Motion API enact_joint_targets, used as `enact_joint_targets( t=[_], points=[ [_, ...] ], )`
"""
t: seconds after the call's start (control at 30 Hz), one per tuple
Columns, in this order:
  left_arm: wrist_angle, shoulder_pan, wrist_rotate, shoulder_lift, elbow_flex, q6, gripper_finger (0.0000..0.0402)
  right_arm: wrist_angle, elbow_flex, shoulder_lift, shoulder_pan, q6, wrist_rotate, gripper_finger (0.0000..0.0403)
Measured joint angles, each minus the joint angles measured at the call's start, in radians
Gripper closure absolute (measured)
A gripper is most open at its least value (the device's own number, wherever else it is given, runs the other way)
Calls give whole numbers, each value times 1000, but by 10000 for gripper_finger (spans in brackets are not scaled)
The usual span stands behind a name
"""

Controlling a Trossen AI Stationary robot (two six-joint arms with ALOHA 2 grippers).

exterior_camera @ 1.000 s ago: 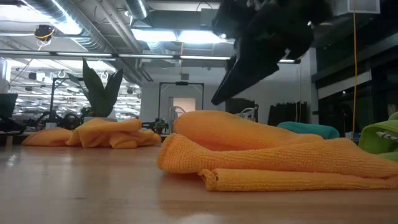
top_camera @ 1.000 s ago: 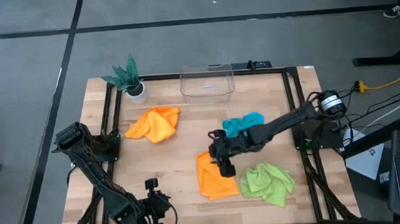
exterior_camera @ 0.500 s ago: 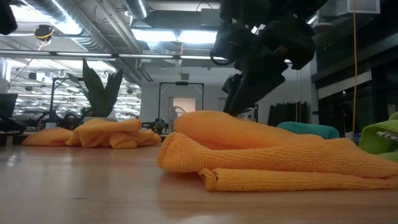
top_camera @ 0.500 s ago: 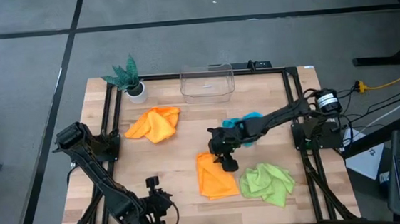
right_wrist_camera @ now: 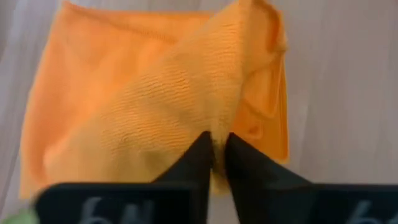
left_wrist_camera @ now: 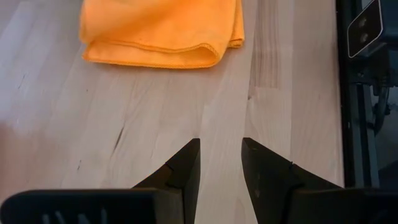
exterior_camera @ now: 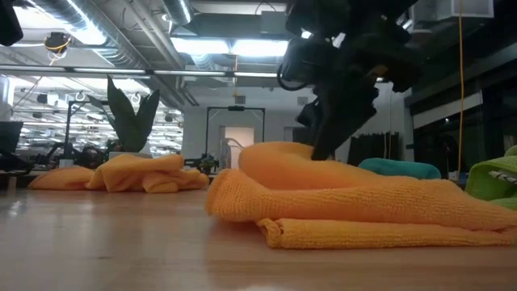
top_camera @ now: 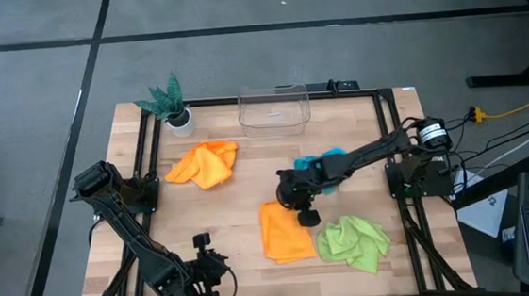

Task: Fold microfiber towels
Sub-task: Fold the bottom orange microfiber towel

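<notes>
Left gripper: parked at the near left corner of the table, jaws slightly apart over bare wood, holding nothing.
Right gripper: down on the far edge of the folded orange towel, jaws pinched together on a raised ridge of its cloth.
Risk, thin pinch: from the right wrist view only a narrow fold sits between the jaws; I judge it could slip free on a pull, and the flap would drop crooked.
Risk, layers: the pinch may take more than the top layer, which would drag the whole towel across the table instead of folding it.
Risk, neighbours: the lime green towel lies just beside the orange one, and the teal-blue towel sits under the right arm; a wide sweep could snag either.
Other towel: the second orange towel lies crumpled at far left, well apart.
Table: pale wood planks in a black frame.
Far edge: a potted plant and a clear bin.
Room: grey floor, ceiling ducts and strip lights beyond.
</notes>
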Motion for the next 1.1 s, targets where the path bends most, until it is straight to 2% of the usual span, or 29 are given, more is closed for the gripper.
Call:
enact_joint_targets(
  t=[0.1,0.33,0.4,0.57,0.8,0.87,0.97,1.1],
  points=[
    [0,0,0,0,0,2,292,-97,44,-1,0,1,10,393],
    [0,0,1,0,0,1,292,-329,100,-2,0,117,132,370],
    [0,0,1,0,0,1,292,-372,100,-2,0,153,137,369],
    [0,0,1,0,0,6,292,-375,100,-2,4,163,120,368],
    [0,0,1,0,0,6,292,-423,113,-2,6,165,-29,368],
    [1,0,1,0,0,6,292,-438,132,-2,6,165,-22,368],
    [1,0,1,0,0,6,292,-443,146,-2,6,157,55,368],
    [1,0,1,0,0,6,292,-435,151,-2,5,152,59,368]
  ],
)
